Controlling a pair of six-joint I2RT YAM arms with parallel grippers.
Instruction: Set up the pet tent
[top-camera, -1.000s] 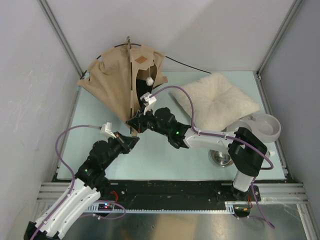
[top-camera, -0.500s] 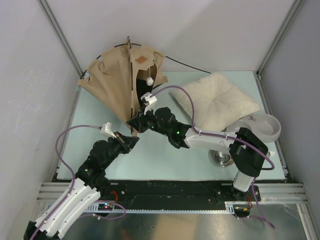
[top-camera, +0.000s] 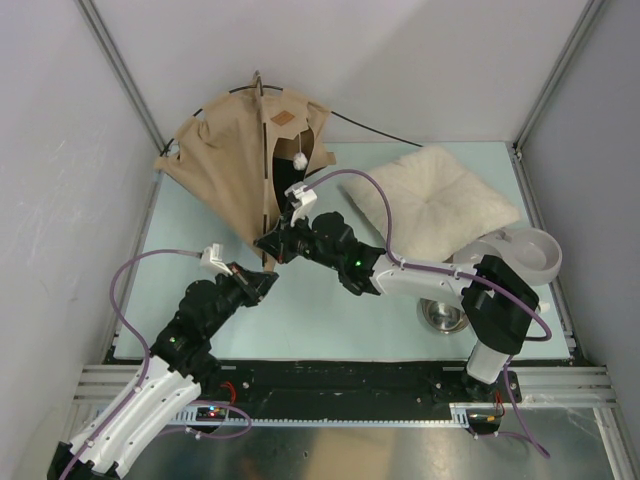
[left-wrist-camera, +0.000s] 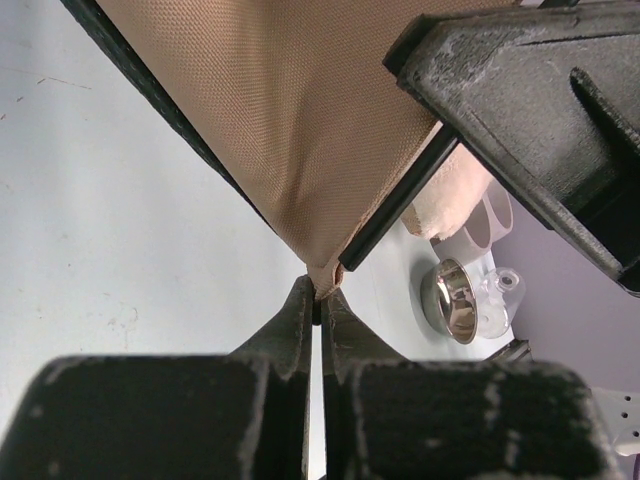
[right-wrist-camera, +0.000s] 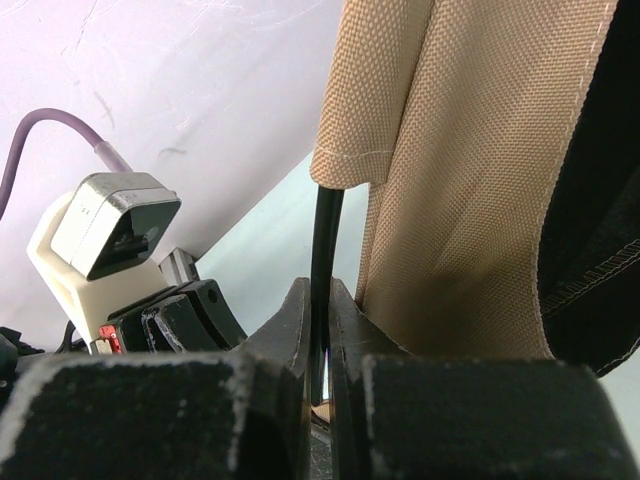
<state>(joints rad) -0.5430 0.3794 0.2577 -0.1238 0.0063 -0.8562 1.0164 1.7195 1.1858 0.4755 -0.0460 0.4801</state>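
Observation:
The pet tent (top-camera: 225, 165), tan canvas with thin black poles, stands half raised at the back left, its white pom-pom (top-camera: 299, 160) hanging in the dark doorway. My left gripper (top-camera: 268, 279) is shut on the tent's lowest front corner, and the left wrist view shows that tan fabric tip (left-wrist-camera: 322, 283) pinched between the fingers (left-wrist-camera: 318, 300). Just behind it, my right gripper (top-camera: 267, 243) is shut on a black pole (right-wrist-camera: 325, 235) where it leaves the fabric sleeve (right-wrist-camera: 350, 160). The pole's end (left-wrist-camera: 400, 205) nearly meets the pinched corner.
A fluffy cream pillow (top-camera: 435, 195) lies at the back right. A white bowl (top-camera: 525, 252) and a steel bowl (top-camera: 440, 315) sit near the right arm's base. Side walls and frame rails close in the mat (top-camera: 310, 310).
The right wrist has edged slightly up and back with the pole, and the tent's canvas has shifted a little with it. The left arm holds still.

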